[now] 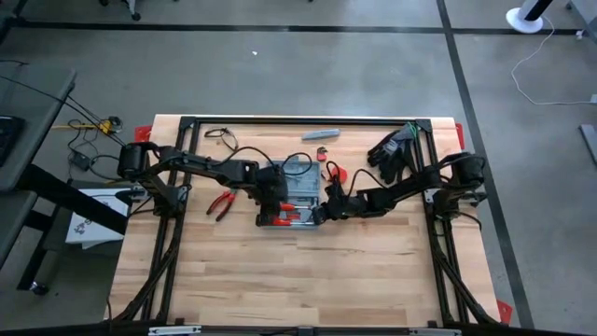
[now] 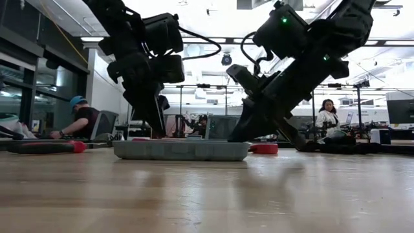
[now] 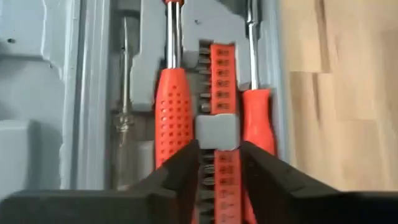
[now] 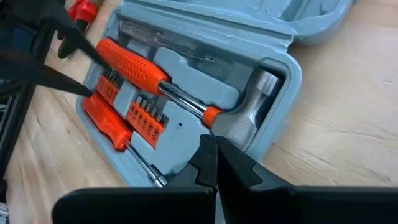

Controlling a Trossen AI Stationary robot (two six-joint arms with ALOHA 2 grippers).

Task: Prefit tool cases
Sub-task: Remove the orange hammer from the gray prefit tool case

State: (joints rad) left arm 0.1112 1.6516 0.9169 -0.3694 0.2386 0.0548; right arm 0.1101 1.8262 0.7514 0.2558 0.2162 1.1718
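The grey-blue tool case (image 1: 295,191) lies open on the table, its lid (image 4: 298,18) folded flat toward the far side. In its tray sit an orange screwdriver (image 3: 173,106), a slimmer one (image 3: 258,118), an orange bit strip (image 3: 222,74) and a hammer (image 4: 249,118). My left gripper (image 3: 217,155) points down over the tray's left part. It is open, with a finger on either side of the bit strip. My right gripper (image 4: 214,149) is shut and slants down at the tray's right end, beside the hammer head. My left gripper has its fingers (image 3: 180,171) on either side of the bit strip's near end (image 3: 222,168), coming from above. I cannot tell whether they touch it. My right gripper's shut fingertips (image 4: 208,146) stand just by the hammer's neck (image 4: 212,115). Whether they touch it, I cannot tell.
Red pliers (image 1: 221,203) lie on the table left of the case. A slim grey bar (image 1: 320,134) and black gloves (image 1: 396,149) lie near the far edge, and a small red thing (image 1: 334,174) lies right of the lid. Bare wood stretches along the near side (image 1: 298,280).
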